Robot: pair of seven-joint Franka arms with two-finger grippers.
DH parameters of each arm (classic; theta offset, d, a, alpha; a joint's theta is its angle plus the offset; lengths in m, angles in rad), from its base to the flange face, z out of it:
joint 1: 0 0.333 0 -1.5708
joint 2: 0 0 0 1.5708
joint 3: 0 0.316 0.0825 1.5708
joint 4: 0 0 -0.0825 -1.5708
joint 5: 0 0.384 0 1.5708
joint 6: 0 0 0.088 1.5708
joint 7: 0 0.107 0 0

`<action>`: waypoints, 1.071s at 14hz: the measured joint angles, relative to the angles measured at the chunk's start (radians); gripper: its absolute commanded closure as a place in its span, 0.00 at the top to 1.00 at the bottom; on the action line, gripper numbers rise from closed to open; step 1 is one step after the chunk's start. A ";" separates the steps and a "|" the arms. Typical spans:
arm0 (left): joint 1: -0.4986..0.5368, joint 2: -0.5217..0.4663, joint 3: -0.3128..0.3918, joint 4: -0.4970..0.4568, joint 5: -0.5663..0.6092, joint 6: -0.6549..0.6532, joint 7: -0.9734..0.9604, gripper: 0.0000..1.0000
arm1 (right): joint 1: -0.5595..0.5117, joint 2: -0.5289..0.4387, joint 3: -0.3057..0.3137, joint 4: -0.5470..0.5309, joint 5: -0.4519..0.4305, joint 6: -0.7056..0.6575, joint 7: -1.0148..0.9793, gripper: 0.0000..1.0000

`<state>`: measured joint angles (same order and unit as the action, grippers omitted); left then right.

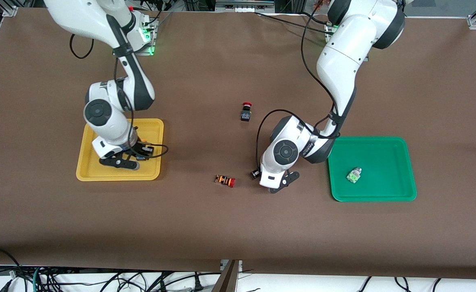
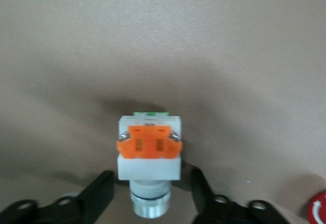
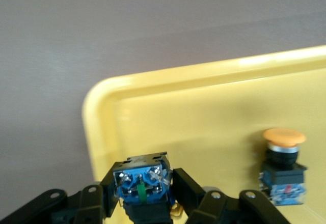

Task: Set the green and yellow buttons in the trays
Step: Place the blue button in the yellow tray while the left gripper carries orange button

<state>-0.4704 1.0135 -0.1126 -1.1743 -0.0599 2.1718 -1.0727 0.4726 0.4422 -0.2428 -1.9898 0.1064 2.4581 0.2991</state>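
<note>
My right gripper (image 1: pixel 123 161) (image 3: pixel 144 183) is low over the yellow tray (image 1: pixel 153 126) (image 3: pixel 204 117) and is shut on a black switch (image 3: pixel 141 179) with a blue terminal block; its cap is mostly hidden. A second black switch with a yellow-orange cap (image 3: pixel 283 169) stands in that tray. My left gripper (image 1: pixel 285 181) (image 2: pixel 151 175) is down at the table between the orange-striped switch and the green tray (image 1: pixel 384 156). Its fingers (image 2: pixel 101 193) are open on either side of a silver-white switch (image 2: pixel 149 163) with an orange block and green face. Another silver-white switch (image 1: pixel 354 174) lies in the green tray.
A black switch with a red mushroom cap (image 1: pixel 245 111) stands mid-table, farther from the front camera. An orange-striped switch with a red cap (image 1: pixel 225 180) lies beside my left gripper; its red cap (image 2: pixel 319 210) shows at the edge of the left wrist view.
</note>
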 measured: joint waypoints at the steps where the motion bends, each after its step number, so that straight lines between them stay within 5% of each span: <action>1: 0.001 -0.001 0.005 0.007 0.000 0.000 0.008 0.00 | -0.016 0.002 0.000 -0.006 0.043 0.000 -0.052 1.00; 5: 0.005 -0.003 0.023 0.022 0.019 -0.023 0.032 0.00 | -0.032 0.007 0.000 -0.011 0.110 0.000 -0.115 1.00; 10: 0.036 -0.076 0.032 0.049 0.073 -0.219 0.112 0.00 | -0.031 -0.012 -0.004 0.041 0.112 -0.008 -0.116 1.00; 15: 0.186 -0.174 0.040 0.049 0.097 -0.457 0.511 0.00 | -0.066 -0.039 -0.058 0.336 0.113 -0.398 -0.124 1.00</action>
<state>-0.2844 0.8399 -0.0731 -1.1248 0.0372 1.7151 -0.5618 0.4069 0.4028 -0.3004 -1.6540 0.2191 2.0599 0.1750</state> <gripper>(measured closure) 0.692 0.000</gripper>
